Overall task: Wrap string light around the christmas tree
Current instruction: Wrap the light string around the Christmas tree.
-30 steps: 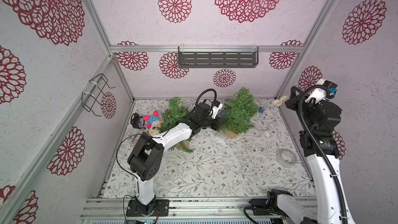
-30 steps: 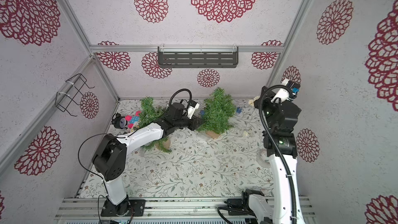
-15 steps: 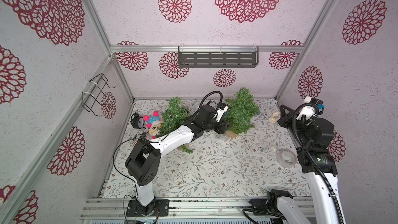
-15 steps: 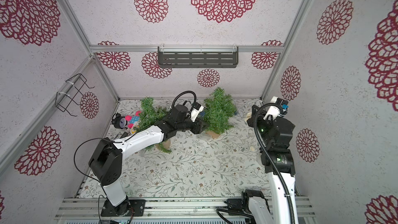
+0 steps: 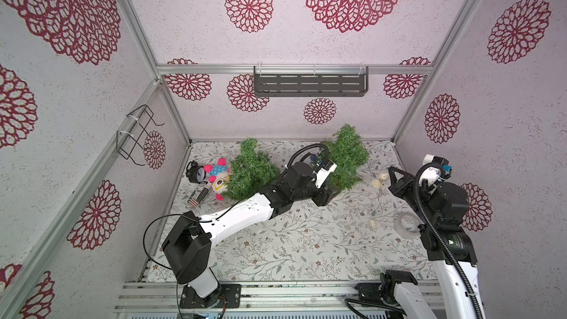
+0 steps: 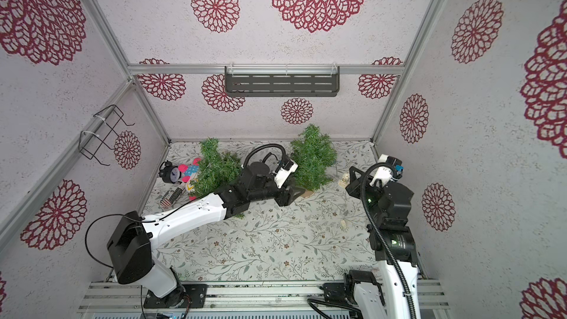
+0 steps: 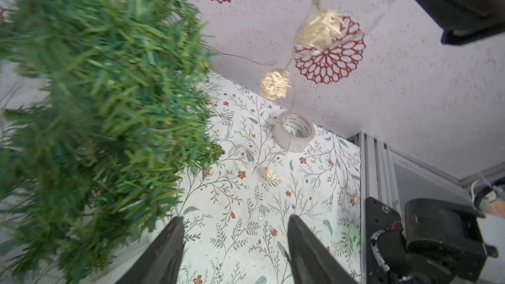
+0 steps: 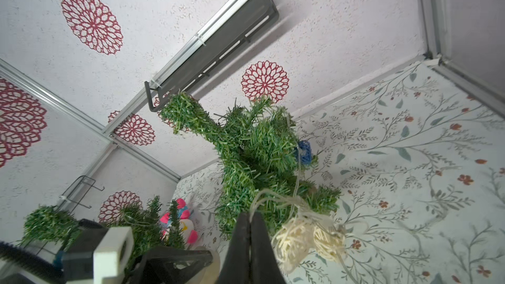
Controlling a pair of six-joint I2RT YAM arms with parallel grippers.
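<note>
Your worktop [image 5: 291, 240] carries a floral print. The christmas tree [image 5: 348, 158] and a second tree [image 5: 250, 170] stand towards its back. An alarm clock [image 5: 196, 173], plush toy [image 5: 217, 176] and striped box [image 5: 198, 197] sit together far left. Near the right wall lies a tape roll [image 5: 408, 224], with one ball of the string light [image 5: 372, 223] beside it.

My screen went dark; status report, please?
Left pincer open, empty, by the tree. Right pincer shut on the string light. Tape roll close to it.

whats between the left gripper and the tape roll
In the left wrist view, one small straw ball of the string light lies on the floral table between the open left gripper and the tape roll; otherwise bare.
</note>
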